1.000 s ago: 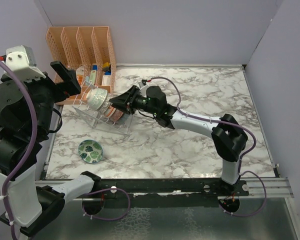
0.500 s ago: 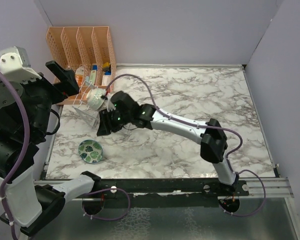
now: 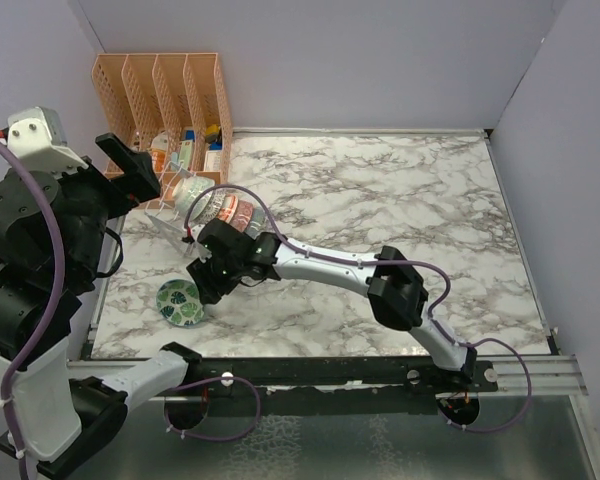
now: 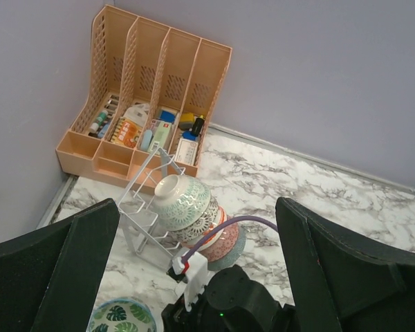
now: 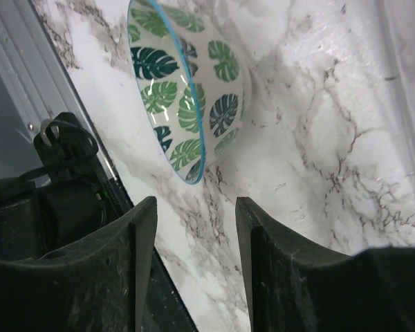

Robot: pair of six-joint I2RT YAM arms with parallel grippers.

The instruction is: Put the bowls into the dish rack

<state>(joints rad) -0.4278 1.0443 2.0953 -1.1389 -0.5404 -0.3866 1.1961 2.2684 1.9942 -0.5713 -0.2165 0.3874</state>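
Observation:
A teal-green leaf-patterned bowl point(image 3: 181, 302) sits upright on the marble near the table's front left corner. In the right wrist view, the bowl point(image 5: 187, 90) lies just beyond my fingertips. My right gripper point(image 3: 204, 283) is low over the table beside it, open and empty point(image 5: 196, 228). The clear dish rack point(image 3: 173, 226) stands behind, with a row of patterned bowls point(image 3: 225, 207) nested on edge: a white-teal one point(image 4: 183, 200) and a reddish one with a grey-blue inside point(image 4: 228, 243). My left gripper point(image 3: 132, 165) is raised at the left, open and empty point(image 4: 197, 207).
A taller orange slotted organizer point(image 3: 160, 90) with small items stands in the back left corner, right behind the rack. The table's left edge point(image 3: 102, 290) and the front rail point(image 3: 330, 365) run close to the leaf bowl. The right arm's purple cable point(image 4: 228, 225) hangs over the rack.
My right gripper has drawn back from the rack and moved toward the front left, down to the leaf bowl. The bowls stay in the rack. The left arm has shifted only slightly.

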